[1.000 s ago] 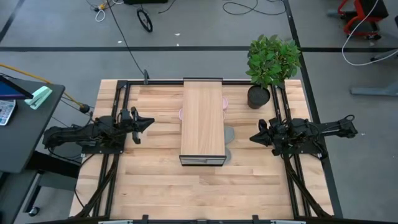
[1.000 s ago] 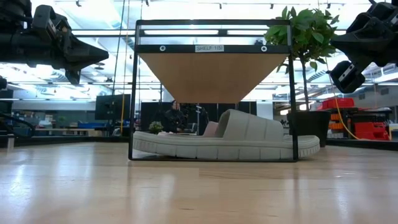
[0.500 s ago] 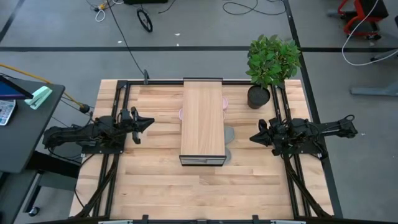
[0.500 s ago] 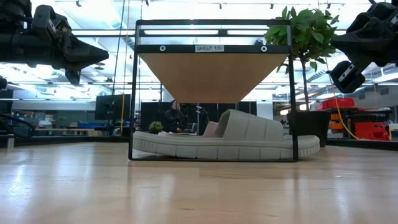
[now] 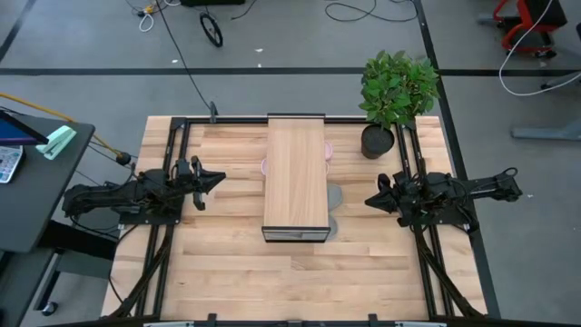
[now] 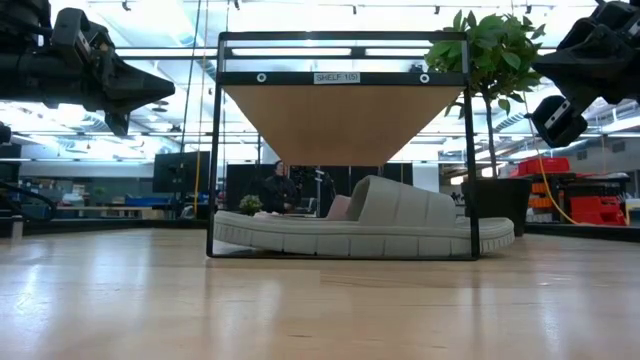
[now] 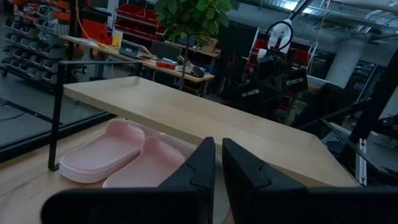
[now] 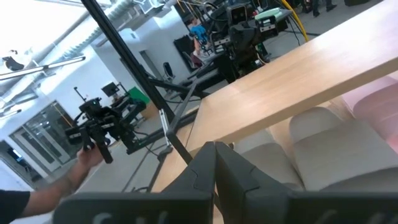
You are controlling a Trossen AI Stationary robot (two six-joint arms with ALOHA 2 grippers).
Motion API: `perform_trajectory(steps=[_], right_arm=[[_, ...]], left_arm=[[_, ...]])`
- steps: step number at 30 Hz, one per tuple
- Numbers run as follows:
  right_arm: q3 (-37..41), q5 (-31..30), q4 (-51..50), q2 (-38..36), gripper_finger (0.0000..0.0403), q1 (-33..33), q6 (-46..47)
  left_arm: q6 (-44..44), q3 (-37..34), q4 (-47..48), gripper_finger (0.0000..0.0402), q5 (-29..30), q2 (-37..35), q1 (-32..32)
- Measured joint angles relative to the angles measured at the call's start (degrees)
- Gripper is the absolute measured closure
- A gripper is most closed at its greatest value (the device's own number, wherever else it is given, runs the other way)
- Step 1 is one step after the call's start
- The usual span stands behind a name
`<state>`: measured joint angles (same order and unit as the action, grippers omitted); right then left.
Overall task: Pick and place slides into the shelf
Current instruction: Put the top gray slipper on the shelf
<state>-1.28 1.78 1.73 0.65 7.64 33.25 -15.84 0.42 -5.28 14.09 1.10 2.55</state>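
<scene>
The shelf (image 5: 295, 177) stands in the middle of the table, its light plank top on a dark frame. Beneath it lie the slides: the grey pair (image 6: 370, 228) at the near end, soles on the table, also in the right wrist view (image 8: 323, 146); the pink pair (image 7: 124, 155) toward the far end. Slivers of grey (image 5: 334, 195) and pink (image 5: 329, 151) stick out past the plank. My left gripper (image 5: 216, 179) hovers left of the shelf, shut, holding nothing (image 7: 217, 163). My right gripper (image 5: 370, 201) hovers right of it, shut and empty (image 8: 215, 163).
A potted plant (image 5: 395, 95) stands at the table's far right corner, close to the right arm. Dark rails (image 5: 168, 173) run along both table sides under the arms. Bare tabletop (image 5: 300, 277) stretches between the shelf and the near edge. A person shows in the room beyond (image 8: 37, 193).
</scene>
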Motion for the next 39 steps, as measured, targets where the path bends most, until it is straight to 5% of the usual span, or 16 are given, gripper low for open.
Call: perform_trajectory(steps=[17,32,39], right_arm=[[-0.1,-9.7,0.29,0.04,0.0386,-0.02,-14.64],[-0.17,-9.99,4.76,0.1,0.0386,-0.13,-16.28],[-0.17,-14.54,1.21,2.03,0.0386,-0.83,-21.55]], left_arm=[[-3.14,-0.01,-0.56,0.0372,2.32,0.0,0.08],[17.13,0.0,-0.5,0.0374,3.73,0.02,0.28],[17.48,-0.01,-0.5,0.0383,3.71,0.01,0.28]])
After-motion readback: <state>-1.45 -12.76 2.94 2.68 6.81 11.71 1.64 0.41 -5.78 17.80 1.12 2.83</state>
